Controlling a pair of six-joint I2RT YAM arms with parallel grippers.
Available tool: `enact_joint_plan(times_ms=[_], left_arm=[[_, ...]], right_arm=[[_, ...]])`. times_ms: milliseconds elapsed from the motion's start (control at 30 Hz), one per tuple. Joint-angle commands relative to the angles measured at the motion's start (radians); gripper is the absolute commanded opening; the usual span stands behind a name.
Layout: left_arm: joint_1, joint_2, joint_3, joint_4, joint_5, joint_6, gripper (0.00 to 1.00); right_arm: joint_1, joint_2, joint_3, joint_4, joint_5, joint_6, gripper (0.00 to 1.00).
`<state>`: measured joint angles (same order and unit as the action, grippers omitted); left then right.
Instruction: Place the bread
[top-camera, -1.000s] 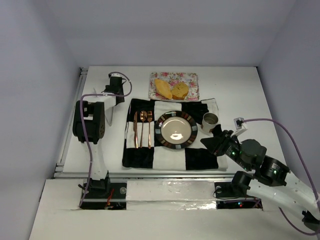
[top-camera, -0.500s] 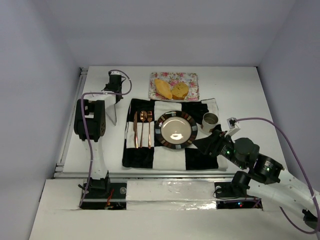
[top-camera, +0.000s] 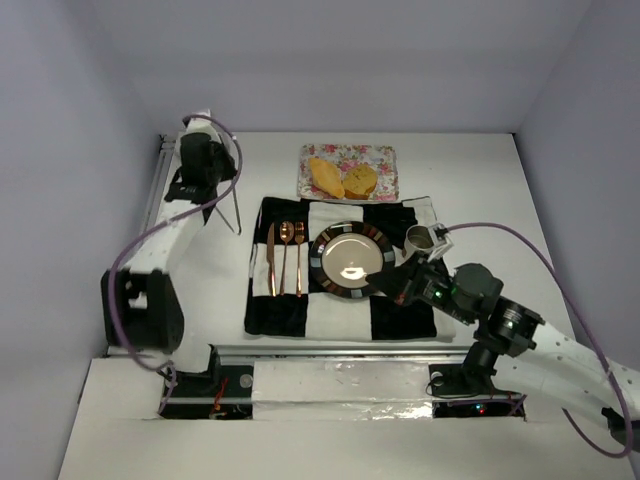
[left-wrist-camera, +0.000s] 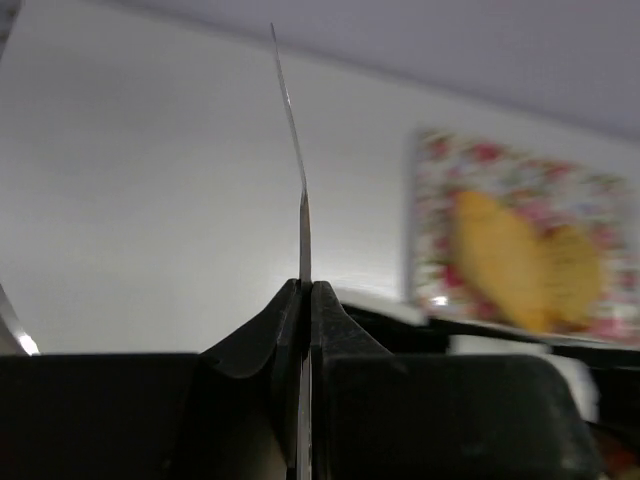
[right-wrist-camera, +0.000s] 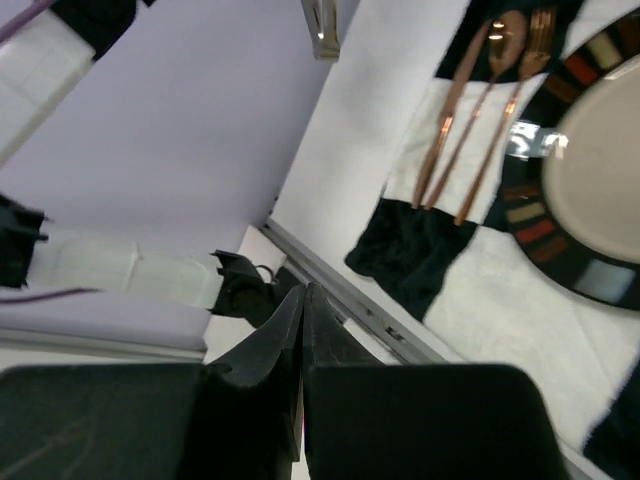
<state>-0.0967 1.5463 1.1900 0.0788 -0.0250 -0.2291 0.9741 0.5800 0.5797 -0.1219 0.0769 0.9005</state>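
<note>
The bread (top-camera: 343, 178) sits on the floral tray (top-camera: 385, 158) at the bench's far side, beyond the plate (top-camera: 322, 262), cutlery (top-camera: 285, 258) and cup (top-camera: 420, 240). Its longer wedge (top-camera: 326, 176) slants far-left to near-right. The left hand (left-wrist-camera: 305, 290) and right hand (right-wrist-camera: 303, 295) are both pinched together.

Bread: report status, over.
Left claw shut on thin metal tool; right claw shut, empty. Both bread pieces on floral tray. Nothing blocking the tray.

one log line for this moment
left end effector: shut on thin metal tool | right end effector: shut, empty | bread: both pieces on floral tray | plate: empty
</note>
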Motion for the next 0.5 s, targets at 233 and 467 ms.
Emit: enact_joint_plan(times_ms=[233,467], left_arm=[[0.002,-0.501,-0.381,0.511,0.684,-0.615,0.00],[-0.017,-0.678,-0.674,1.152,0.748,-1.103,0.00]], right_arm=[[-0.002,0.302,0.097,0.544,-0.235,0.029,0.73],[-0.002,0.546,0.160,0.738,-0.221,0.024,1.00]])
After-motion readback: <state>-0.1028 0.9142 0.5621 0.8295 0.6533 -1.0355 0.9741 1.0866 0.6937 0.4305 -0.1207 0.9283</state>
